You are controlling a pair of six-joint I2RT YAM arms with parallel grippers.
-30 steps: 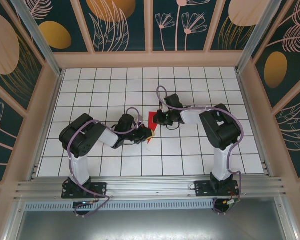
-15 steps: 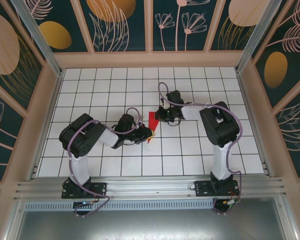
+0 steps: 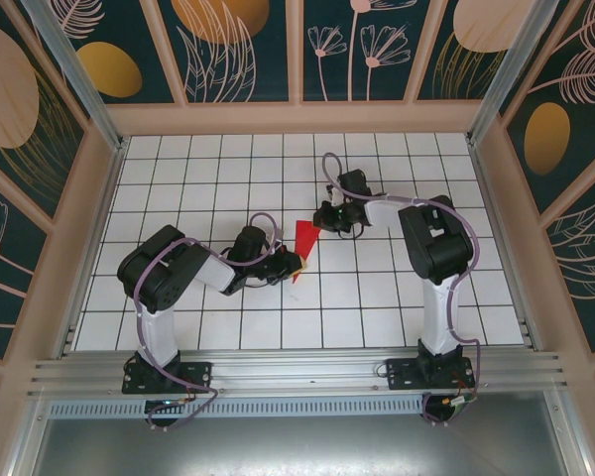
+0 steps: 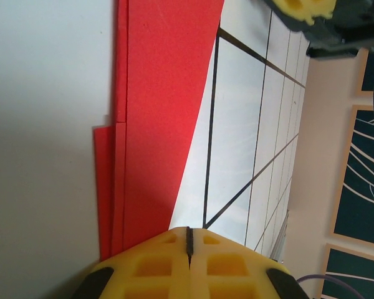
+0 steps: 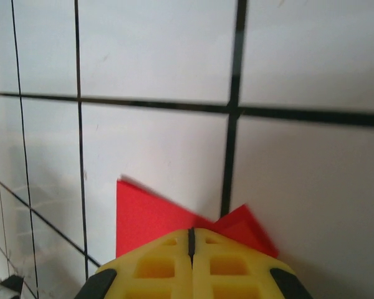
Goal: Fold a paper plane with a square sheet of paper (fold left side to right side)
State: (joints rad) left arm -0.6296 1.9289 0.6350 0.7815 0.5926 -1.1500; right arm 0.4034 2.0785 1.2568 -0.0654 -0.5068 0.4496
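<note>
A folded red paper sheet (image 3: 303,238), a narrow creased triangle, lies flat on the white gridded surface (image 3: 377,297), between the two arms' fingers. The left fingers (image 4: 156,265) are clenched together, their tips at one end of the paper, and its stacked layers stretch away ahead of them. The right fingers (image 5: 156,268) are also clenched, at the opposite end, with two red corners poking out just beyond their tips. Whether either pair pinches the paper cannot be told.
</note>
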